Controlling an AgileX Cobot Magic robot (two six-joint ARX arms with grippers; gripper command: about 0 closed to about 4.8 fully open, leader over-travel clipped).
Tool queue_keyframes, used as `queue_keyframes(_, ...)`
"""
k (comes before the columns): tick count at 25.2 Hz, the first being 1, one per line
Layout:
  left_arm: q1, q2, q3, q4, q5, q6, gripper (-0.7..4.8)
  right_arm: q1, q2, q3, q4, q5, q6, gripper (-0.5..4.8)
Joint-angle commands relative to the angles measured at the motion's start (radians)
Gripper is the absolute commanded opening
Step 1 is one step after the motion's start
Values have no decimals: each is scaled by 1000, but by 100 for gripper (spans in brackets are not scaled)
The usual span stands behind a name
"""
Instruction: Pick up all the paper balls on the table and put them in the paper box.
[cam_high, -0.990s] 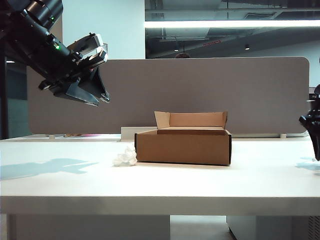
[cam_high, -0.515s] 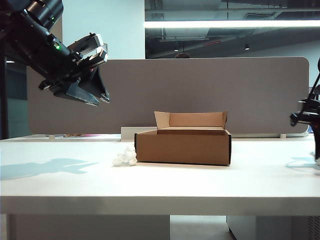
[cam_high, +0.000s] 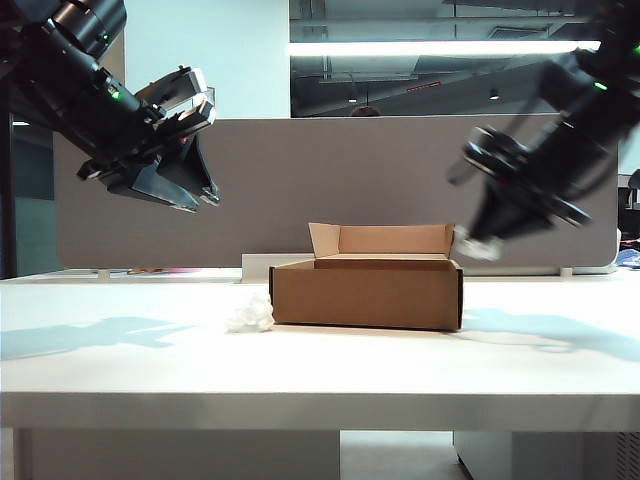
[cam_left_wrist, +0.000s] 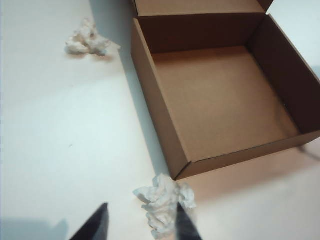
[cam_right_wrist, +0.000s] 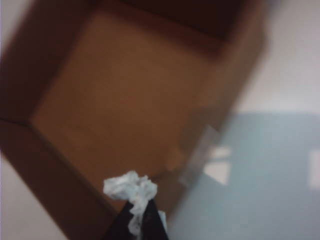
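A grey divider panel (cam_high: 400, 190) backs the white tabletop (cam_high: 320, 370), where the paper box (cam_high: 366, 292) sits open and bare inside. The right claw (cam_high: 478, 243) is clenched on a paper ball (cam_right_wrist: 131, 192), poised above the box's edge — likely for a drop. The left claw (cam_high: 190, 190) hangs high, parted and holding nothing, above another ball (cam_high: 251, 315) by the box; a third (cam_left_wrist: 87, 42) lies beside its far corner.

Blurred view: right gripper (cam_right_wrist: 141, 220) pinched tight on a white paper ball (cam_right_wrist: 131, 191), hanging above the near corner of the open brown paper box (cam_right_wrist: 125, 100); white table (cam_right_wrist: 280, 150) beside it.
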Motion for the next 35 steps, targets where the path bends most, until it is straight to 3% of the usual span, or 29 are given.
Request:
queue_keyframes(1, -1, -2, 5, 8, 1, 4, 161, 79, -7, 22, 118, -5, 0, 16)
queue_keyframes(5, -1, -2, 5, 3, 1, 4, 161, 149, 17, 22, 156, 82, 0, 37)
queue_keyframes(6, -1, -2, 5, 3, 2, 4, 161, 164, 35, 22, 154, 88, 0, 112)
queue_keyframes(12, -2, 0, 5, 2, 5, 4, 163, 170, 54, 23, 154, 89, 0, 346)
queue_keyframes(14, -11, 4, 5, 0, 5, 4, 215, 168, 40, 23, 158, 89, 0, 440)
queue_keyframes(15, -16, 8, 5, -2, 5, 4, 257, 168, 31, 23, 157, 89, 0, 460)
queue_keyframes(18, -32, 31, 5, -2, 31, 4, 405, 168, -3, 23, 159, 89, 0, 473)
queue_keyframes(26, -91, 110, 5, 10, 21, 5, 407, 168, -18, 22, 182, 216, -1, 472)
queue_keyframes(29, -114, 138, 5, 31, 19, 5, 407, 168, -12, 21, 192, 270, -1, 393)
queue_keyframes(32, -126, 147, 5, 44, 15, 6, 404, 168, -12, 21, 196, 281, -5, 207)
queue_keyframes(34, -134, 148, 5, 61, 0, 6, 404, 168, -12, 22, 196, 280, -8, 6)
queue_keyframes(35, -137, 148, 5, 66, -4, 13, 404, 168, -12, 22, 196, 279, -8, -5)
